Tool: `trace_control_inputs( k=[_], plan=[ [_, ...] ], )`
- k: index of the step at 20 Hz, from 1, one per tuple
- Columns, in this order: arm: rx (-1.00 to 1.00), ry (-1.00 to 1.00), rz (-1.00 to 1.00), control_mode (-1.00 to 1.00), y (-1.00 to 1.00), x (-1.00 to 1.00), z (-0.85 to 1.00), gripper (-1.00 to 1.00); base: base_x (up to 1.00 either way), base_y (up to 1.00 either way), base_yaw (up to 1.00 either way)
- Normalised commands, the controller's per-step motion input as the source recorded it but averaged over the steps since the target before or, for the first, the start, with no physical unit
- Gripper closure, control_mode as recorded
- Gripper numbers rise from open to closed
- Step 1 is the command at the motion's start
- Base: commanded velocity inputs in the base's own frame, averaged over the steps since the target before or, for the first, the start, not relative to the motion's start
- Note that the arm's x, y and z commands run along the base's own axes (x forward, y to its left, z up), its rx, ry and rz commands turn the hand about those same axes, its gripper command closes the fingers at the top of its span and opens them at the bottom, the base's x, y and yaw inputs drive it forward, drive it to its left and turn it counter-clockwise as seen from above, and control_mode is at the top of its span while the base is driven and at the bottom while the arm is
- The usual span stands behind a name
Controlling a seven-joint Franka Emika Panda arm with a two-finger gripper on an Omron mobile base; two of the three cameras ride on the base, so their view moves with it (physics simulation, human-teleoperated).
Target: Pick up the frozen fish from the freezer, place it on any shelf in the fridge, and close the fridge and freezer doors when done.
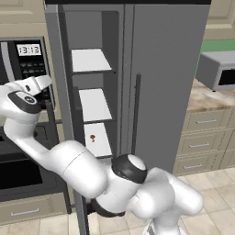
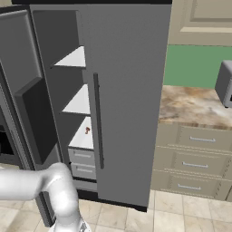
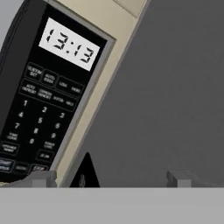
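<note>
The freezer stands open, and its door is swung out to the left. On its lowest white shelf board lies a small red lump, the frozen fish. The wider fridge door is closed, so the fridge's shelf is hidden behind it. My gripper is up at the left, on the outer side of the freezer door, well above and left of the fish. Its jaws are open wide and hold nothing.
A built-in microwave panel showing 13:13 sits just left of the freezer door, close to my hand. The fridge door carries a bar handle. To the right, a counter bears a second microwave.
</note>
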Motion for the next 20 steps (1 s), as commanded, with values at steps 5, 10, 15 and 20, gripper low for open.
trace_control_inputs(
  k=[5, 10, 15, 20],
  plan=[
    [0.01, 0.0, 0.0, -1.0, -0.47, 0.05, 0.0, -1.0, 0.0, 0.0, 0.0],
    [0.07, 0.0, 0.0, -1.0, -0.78, 0.0, 0.0, -1.0, 0.0, 0.0, 0.0],
    [0.12, 0.0, 0.0, -1.0, -0.99, 0.01, 0.0, -1.0, 0.0, 0.0, 0.0],
    [0.15, -0.01, 0.0, -1.0, -1.0, 0.0, 0.0, -1.0, 0.0, 0.0, 0.0]
  ],
)
